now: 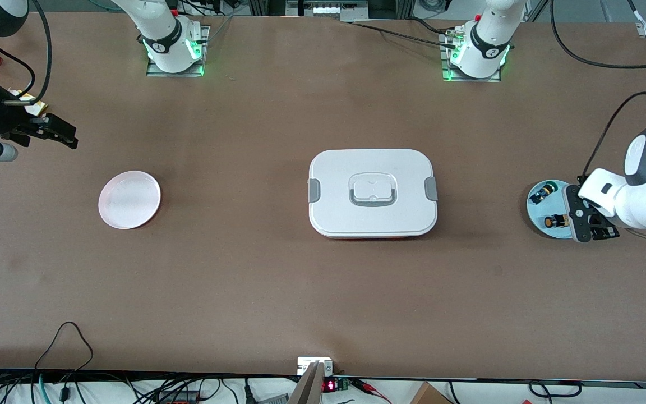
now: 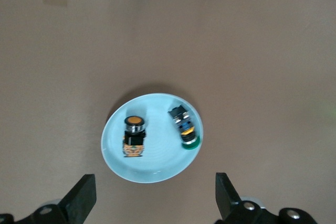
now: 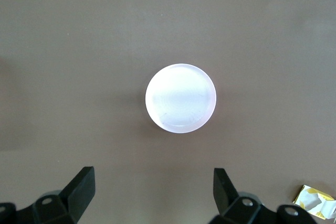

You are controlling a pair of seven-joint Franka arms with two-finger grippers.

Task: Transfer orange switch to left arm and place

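- Risk one: my left claw, jaws wide and empty, hangs over the blue dish, where the orange switch lies beside a green switch; a skewed descent may nip that neighbour.
- My right claw waits, agape, near the pink plate.
- A low handover path may clip the box mid-table.

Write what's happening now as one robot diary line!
left gripper: open, over blue plate | orange switch: on plate, untouched | right gripper: open, waiting above pink plate | box: mid-table
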